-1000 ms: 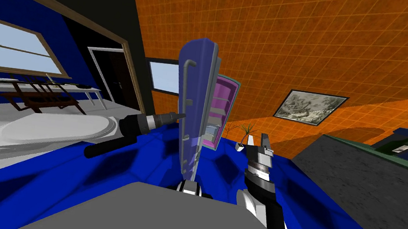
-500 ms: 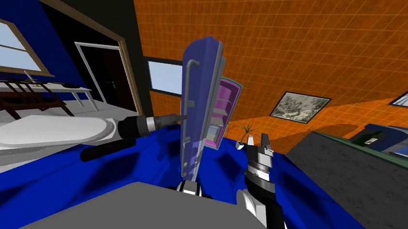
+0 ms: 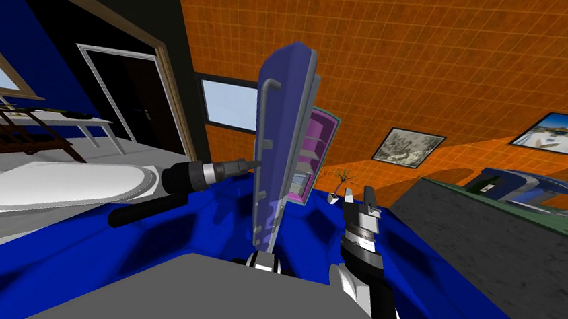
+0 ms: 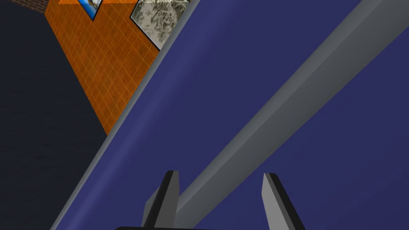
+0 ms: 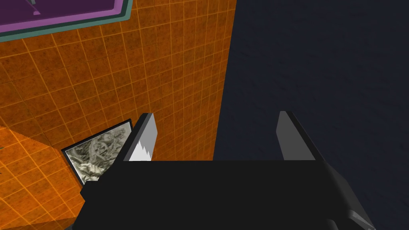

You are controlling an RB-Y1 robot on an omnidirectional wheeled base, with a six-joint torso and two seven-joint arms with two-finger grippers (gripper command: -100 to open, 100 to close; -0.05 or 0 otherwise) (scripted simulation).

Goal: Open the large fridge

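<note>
1. While the door (image 3: 281,147) stands edge-on to us, the fridge (image 3: 315,158) shows just a purple, teal-rimmed slice of its inside against the orange tiled wall (image 3: 457,67). The rest of its body is hidden.
2. That door is a smooth violet-blue slab with a rounded top. It is wide open straight ahead, with blue floor (image 3: 185,237) free on both sides.
3. Its handle (image 4: 279,108) is a long, grey, flat-sided bar, cut off in the left wrist view.
4. Our left gripper (image 4: 220,175) has its blades drawn in around the handle. One overlaps the bar's edge, and a strip of door shows beside the other.
5. Our right gripper (image 3: 359,190) hangs apart, right of the door, with its blades spread wide and nothing between them.
</note>
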